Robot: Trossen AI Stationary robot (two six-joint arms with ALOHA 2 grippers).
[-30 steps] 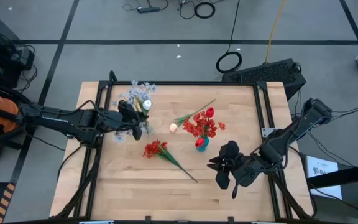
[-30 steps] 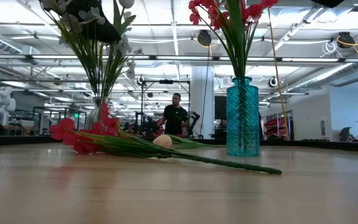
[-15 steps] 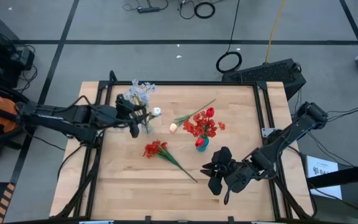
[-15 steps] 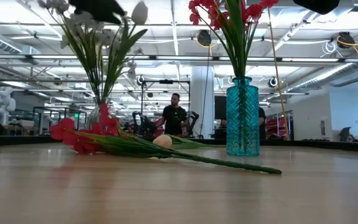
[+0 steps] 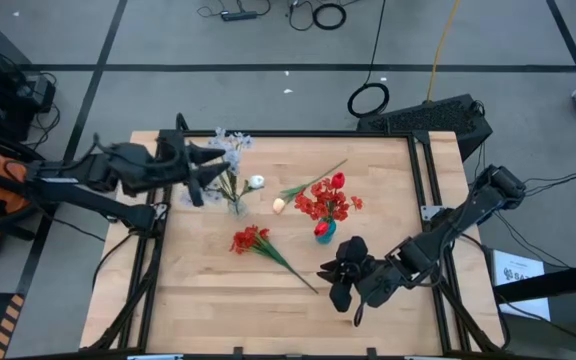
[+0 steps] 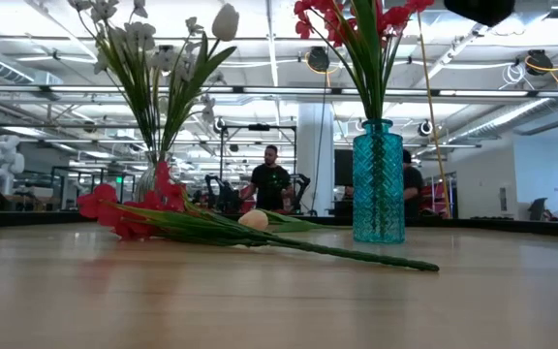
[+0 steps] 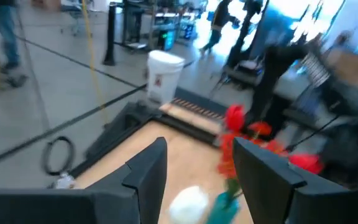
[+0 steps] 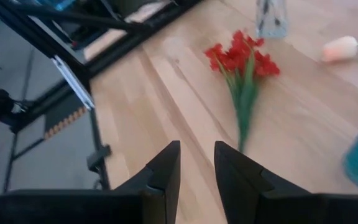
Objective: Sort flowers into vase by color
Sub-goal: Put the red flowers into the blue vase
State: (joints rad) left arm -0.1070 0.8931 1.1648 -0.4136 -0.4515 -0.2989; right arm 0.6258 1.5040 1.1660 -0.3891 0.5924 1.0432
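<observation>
Now left gripper (image 5: 200, 166) open, empty, just beside clear vase (image 5: 236, 205); right gripper (image 5: 340, 288) part-open, empty, near red cluster (image 5: 251, 239) lying between vases; judged next: descend, grasp stem, carry to blue vase (image 5: 324, 231)

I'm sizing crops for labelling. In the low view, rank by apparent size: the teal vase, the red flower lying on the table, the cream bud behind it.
1. Red flower, stem included, widest span.
2. Teal vase.
3. Cream bud, smallest; it lies farther back, so nearness may shrink it.
</observation>
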